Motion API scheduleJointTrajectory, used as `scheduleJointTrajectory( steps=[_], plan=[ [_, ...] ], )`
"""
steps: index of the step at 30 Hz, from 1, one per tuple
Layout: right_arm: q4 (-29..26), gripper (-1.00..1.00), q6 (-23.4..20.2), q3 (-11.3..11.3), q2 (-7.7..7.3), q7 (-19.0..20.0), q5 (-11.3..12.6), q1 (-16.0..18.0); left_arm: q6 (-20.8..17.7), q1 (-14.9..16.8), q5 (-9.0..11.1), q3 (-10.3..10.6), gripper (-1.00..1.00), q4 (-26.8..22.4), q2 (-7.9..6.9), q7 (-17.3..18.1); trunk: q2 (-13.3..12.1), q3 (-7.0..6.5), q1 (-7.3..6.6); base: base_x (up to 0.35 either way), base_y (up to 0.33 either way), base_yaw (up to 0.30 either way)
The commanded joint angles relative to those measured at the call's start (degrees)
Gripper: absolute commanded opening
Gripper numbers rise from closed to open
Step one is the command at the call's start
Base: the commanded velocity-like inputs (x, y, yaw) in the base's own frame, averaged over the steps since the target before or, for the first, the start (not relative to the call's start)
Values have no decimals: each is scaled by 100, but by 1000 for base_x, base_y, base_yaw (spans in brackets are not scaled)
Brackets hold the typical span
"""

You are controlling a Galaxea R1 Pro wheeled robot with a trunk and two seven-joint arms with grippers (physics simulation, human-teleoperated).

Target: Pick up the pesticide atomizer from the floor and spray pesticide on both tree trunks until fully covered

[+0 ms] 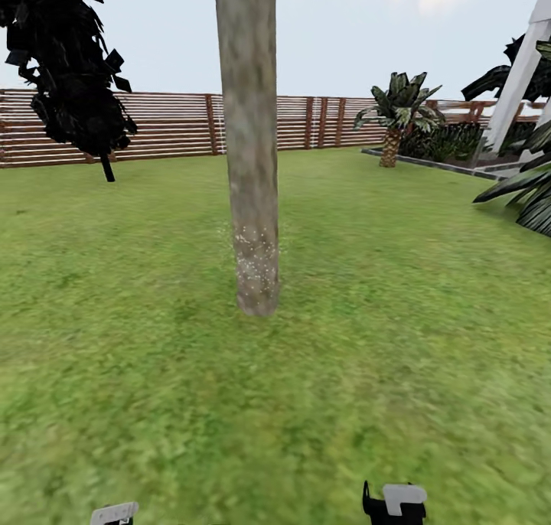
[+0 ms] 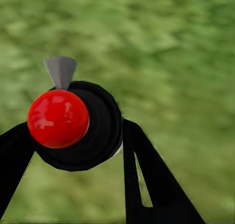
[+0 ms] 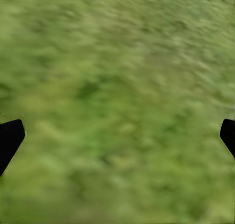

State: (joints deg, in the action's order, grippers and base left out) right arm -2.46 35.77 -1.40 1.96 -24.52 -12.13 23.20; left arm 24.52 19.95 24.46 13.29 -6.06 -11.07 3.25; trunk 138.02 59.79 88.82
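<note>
While your left gripper [image 2: 73, 150] pinches the atomizer [image 2: 73, 123] over the grass [image 2: 186, 62], your right gripper [image 3: 117, 136] hangs spread; white pesticide specks [image 1: 256, 261] dot the tree trunk [image 1: 249, 127] ahead

This is a fenced garden under an open sky. A green lawn [image 1: 398, 318] runs back to a brown slatted wooden fence [image 1: 168, 123], with a thick tree trunk [image 1: 249, 142] rising from the grass. A small palm [image 1: 394, 119] stands near the fence, and a dark-leaved tree [image 1: 73, 58] is by the lawn's left edge.
</note>
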Motion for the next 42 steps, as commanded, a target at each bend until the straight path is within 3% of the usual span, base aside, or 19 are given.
scheduleJointTrajectory(
  steps=[1,42],
  plan=[
    [0,100,0,0,3,0,0,0,0,0,-1,-2,-100,0,0,0,0,-2,0,0,0,265],
    [0,100,-5,0,6,-5,0,0,0,0,-3,2,-100,0,7,0,0,-3,0,0,0,284]
  ],
)
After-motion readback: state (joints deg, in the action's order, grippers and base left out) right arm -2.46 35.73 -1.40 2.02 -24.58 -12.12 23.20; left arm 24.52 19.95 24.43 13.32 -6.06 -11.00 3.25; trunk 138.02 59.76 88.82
